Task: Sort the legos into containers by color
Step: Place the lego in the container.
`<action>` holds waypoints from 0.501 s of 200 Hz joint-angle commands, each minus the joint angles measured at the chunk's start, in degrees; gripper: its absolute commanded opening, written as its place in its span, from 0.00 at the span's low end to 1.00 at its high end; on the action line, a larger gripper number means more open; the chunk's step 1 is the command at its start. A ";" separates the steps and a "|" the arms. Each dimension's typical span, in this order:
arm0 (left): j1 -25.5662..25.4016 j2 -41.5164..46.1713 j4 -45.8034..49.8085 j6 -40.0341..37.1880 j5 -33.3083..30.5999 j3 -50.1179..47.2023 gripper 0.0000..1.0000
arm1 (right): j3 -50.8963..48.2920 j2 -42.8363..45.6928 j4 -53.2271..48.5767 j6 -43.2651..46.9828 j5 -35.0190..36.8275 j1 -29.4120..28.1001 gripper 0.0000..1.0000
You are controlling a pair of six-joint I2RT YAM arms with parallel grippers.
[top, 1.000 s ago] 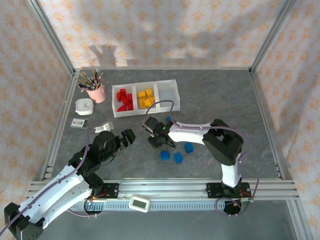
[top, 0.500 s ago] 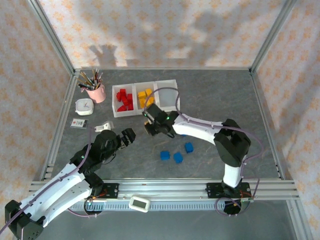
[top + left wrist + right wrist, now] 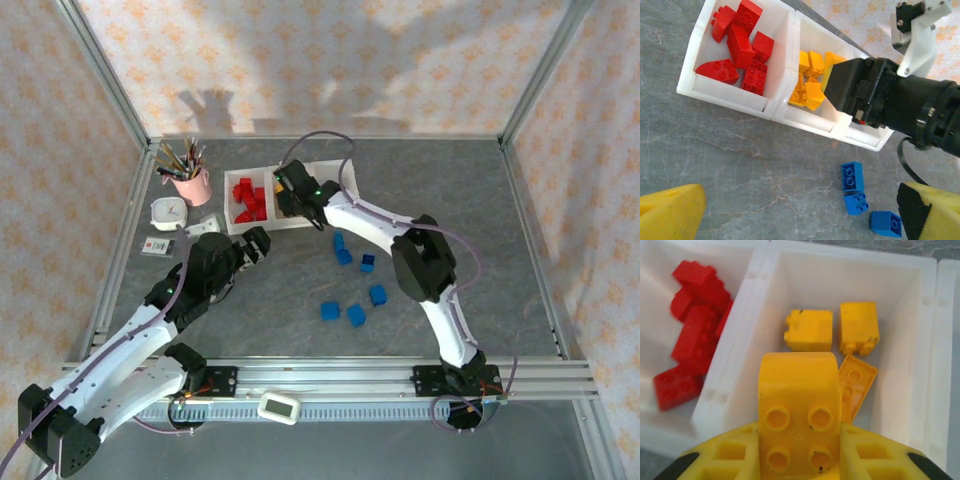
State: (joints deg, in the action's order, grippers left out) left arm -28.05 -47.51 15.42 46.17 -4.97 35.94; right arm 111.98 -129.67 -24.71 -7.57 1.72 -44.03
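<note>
The right gripper [image 3: 799,445] has its jaws closed on a yellow brick [image 3: 799,400] — a smooth, glossy plastic piece with a rounded far end and four round studs facing the wrist camera. The brick sits squarely between the yellow, honeycomb-moulded fingers [image 3: 725,465] and projects forward of them, held above the middle compartment of the containers [image 3: 756,295]. These are joined square bins of translucent white plastic with thick, rounded rims. Ahead of the jaws, inside that compartment, lie loose yellow legos [image 3: 809,330]: two blocky pieces side by side and a thin studded plate tilted against them. To the left of the jaws, in the adjoining compartment, is a heap of red legos [image 3: 695,335], one of them wedge-shaped in the left wrist view. The left gripper [image 3: 800,215] has its jaws spread wide and holds nothing — it hangs over the grey, veined, stone-patterned bench [image 3: 740,160], with the tray ahead of it. Three blue legos [image 3: 852,176] lie on the bench, close together, near its right-hand finger.
</note>
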 commanded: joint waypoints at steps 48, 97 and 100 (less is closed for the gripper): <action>1.42 -1.80 -3.18 -2.41 1.34 2.48 0.99 | 9.53 -1.94 -4.21 0.41 0.88 1.25 0.54; 1.40 -1.64 -2.26 -3.45 4.20 2.40 0.99 | -9.53 13.04 1.15 -1.03 -1.84 1.05 0.56; 1.42 -1.63 -2.24 -3.53 4.60 2.37 0.99 | -10.84 13.92 1.36 -1.10 -1.74 1.05 0.56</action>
State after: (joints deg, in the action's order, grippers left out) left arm -27.20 -49.28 13.93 44.40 -2.81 36.93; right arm 107.94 -125.29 -26.15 -7.70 0.34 -42.61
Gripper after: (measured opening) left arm 0.991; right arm 0.558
